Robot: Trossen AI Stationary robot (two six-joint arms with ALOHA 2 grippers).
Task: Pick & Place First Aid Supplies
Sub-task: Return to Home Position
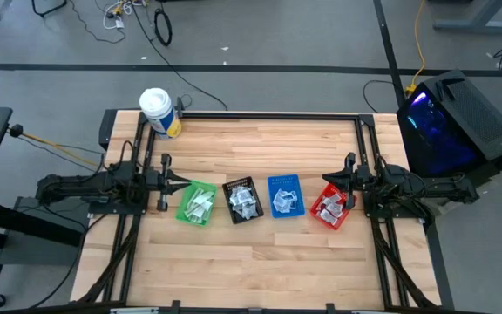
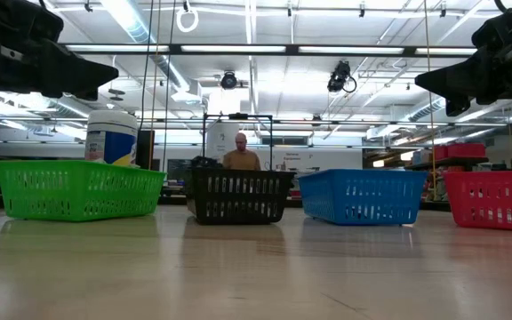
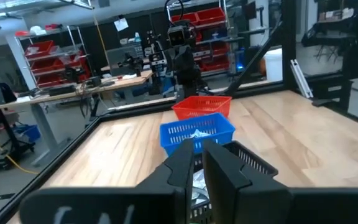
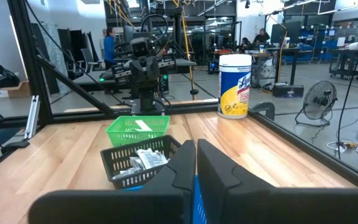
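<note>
First aid supplies [image 1: 244, 202] are contained in the black bin [image 1: 227, 194] and in the green bin [image 1: 182, 209], blue bin [image 1: 274, 181] and red bin [image 1: 315, 208] flanking it. Left gripper [image 1: 171, 182] and right gripper [image 1: 334, 180] are held raised either side of it, jaws closed, empty.

The left gripper [image 3: 196, 150] points along the wooden table [image 3: 123, 149], its two dark fingers nearly touching. Just past them is a black basket [image 3: 253, 163] with pale sachets [image 3: 197, 182] showing inside, then a blue basket [image 3: 197, 132] and a red basket [image 3: 202, 107] farther off in a row. The right arm [image 3: 182, 59] stands at the far end, with shelves of red bins [image 3: 48, 62] in the room behind.
</note>
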